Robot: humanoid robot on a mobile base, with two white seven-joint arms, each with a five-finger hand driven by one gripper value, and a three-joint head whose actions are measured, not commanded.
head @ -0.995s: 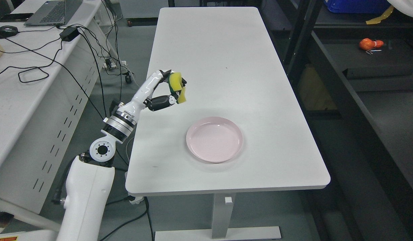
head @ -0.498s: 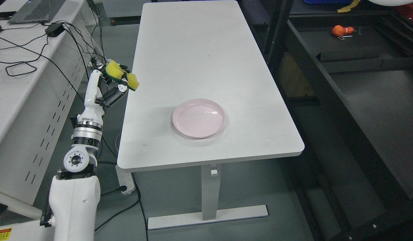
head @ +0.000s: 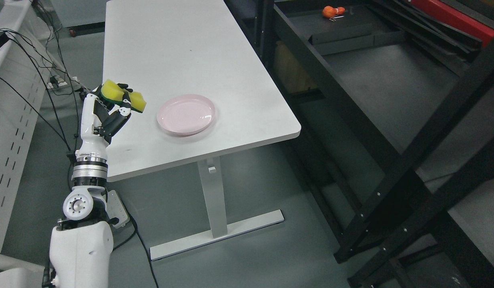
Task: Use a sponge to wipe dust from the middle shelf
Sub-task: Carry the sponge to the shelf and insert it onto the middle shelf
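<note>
My left hand (head: pixel 111 110) is raised over the left edge of the white table (head: pixel 247 116), its fingers shut on a yellow sponge with a green scouring side (head: pixel 123 97). The sponge is bent in the grasp and held above the tabletop. A black metal shelf rack (head: pixel 391 76) fills the right side of the head view, with a wide dark shelf board at about table height. The right arm is out of view.
A pink plate (head: pixel 186 115) lies on the table just right of the hand. An orange object (head: pixel 330 11) rests on the rack's far shelf. A black diagonal rack post (head: pixel 431 132) crosses the lower right. Cables (head: pixel 39 60) hang off a white desk at left.
The whole view has swung right, bringing more of the black rack into the picture. The left hand has drawn back from over the table to its left edge, still holding the sponge.
</note>
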